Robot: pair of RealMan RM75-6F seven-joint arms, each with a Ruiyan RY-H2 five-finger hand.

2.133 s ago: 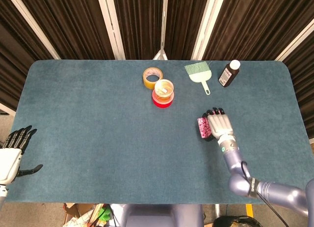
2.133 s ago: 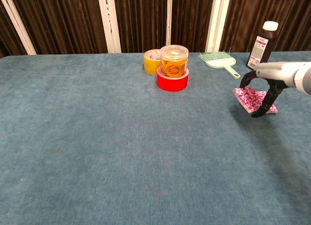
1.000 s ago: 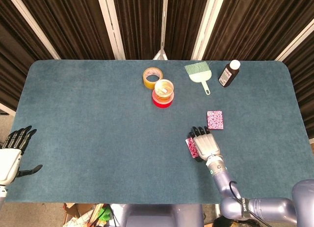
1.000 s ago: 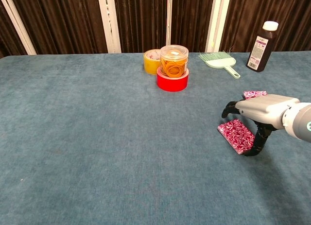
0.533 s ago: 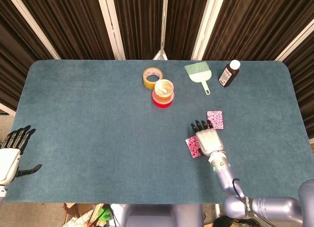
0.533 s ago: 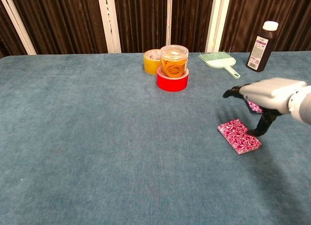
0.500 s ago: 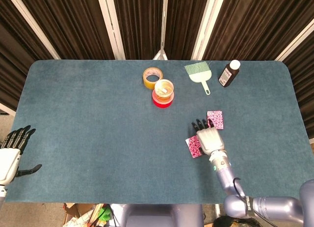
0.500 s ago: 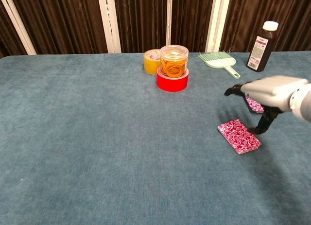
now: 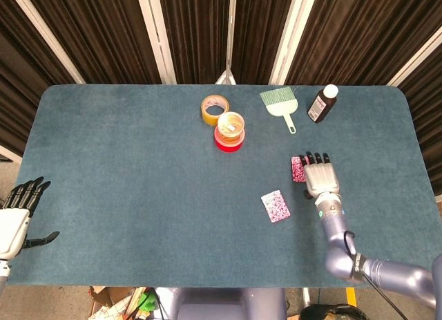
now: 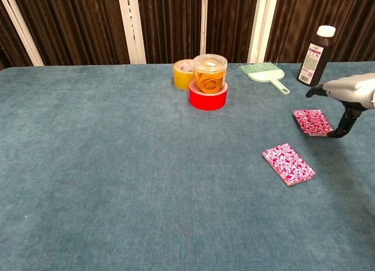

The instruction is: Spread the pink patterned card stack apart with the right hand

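Note:
The pink patterned cards lie in two piles on the blue table (image 9: 124, 168). The nearer pile (image 9: 275, 206) (image 10: 288, 164) lies flat by itself, with nothing touching it. The farther pile (image 9: 298, 169) (image 10: 312, 121) lies to its right and further back. My right hand (image 9: 322, 176) (image 10: 350, 94) hovers palm down over that pile's right side with fingers apart, its thumb tip (image 10: 338, 133) down by the pile's right corner. It holds no card. My left hand (image 9: 15, 223) hangs spread and holding nothing off the table's near left edge.
At the back middle stand a yellow tape roll (image 9: 215, 109) (image 10: 183, 74) and a jar of rubber bands (image 9: 231, 125) (image 10: 210, 72) on a red tape roll (image 10: 207, 98). A green brush (image 9: 280, 104) (image 10: 266, 75) and a brown bottle (image 9: 322, 103) (image 10: 313, 48) are at the back right.
My right hand carried part of the stack toward the near left, let it go there, then drew back right to the pile left behind. The left hand has not moved.

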